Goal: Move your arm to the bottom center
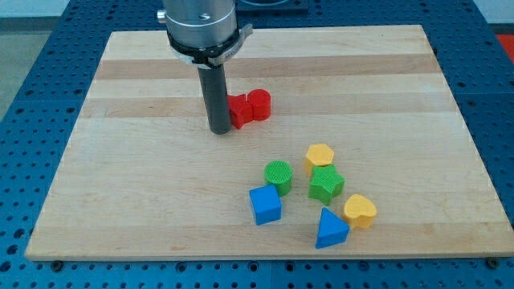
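tip: my tip (220, 130) bare, holds nothing, touching red block (241, 111) at your 3 o'clock
target: bottom centre, 6 o'clock of tip
path: blue cube (265, 205) just right of it

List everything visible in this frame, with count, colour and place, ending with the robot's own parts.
red cylinder block: one, red, above centre, touching the red block on its left.
red block: one, red, shape unclear, against the rod's right side.
yellow hexagon block: one, yellow, lower right.
green cylinder block: one, green, lower centre.
green star-like block: one, green, below the hexagon.
blue cube block: one, blue, below the green cylinder.
blue triangular block: one, blue, near the bottom edge.
yellow heart-like block: one, yellow, rightmost.
wooden board: one, light wood.
my tip: one, dark rod, left of the red blocks.
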Tool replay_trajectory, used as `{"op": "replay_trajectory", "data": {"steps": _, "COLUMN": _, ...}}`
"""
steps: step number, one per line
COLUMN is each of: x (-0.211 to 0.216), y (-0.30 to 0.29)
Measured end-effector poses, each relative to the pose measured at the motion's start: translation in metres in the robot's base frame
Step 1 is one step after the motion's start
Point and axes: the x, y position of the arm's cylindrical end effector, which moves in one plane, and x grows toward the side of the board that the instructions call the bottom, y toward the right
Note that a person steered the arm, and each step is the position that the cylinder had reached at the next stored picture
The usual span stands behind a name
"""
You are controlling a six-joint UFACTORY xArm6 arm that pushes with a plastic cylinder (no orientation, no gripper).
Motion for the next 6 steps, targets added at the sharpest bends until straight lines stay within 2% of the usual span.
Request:
{"op": "replay_trajectory", "data": {"steps": 1, "x": 0.026, "y": -0.027}}
{"op": "replay_trajectory", "data": {"steps": 3, "x": 0.158, "y": -0.037}}
{"op": "replay_trajectory", "data": {"steps": 4, "x": 0.185, "y": -0.001}}
{"op": "replay_trajectory", "data": {"steps": 5, "x": 0.185, "y": 0.038}}
{"op": "replay_trajectory", "data": {"steps": 6, "x": 0.185, "y": 0.038}}
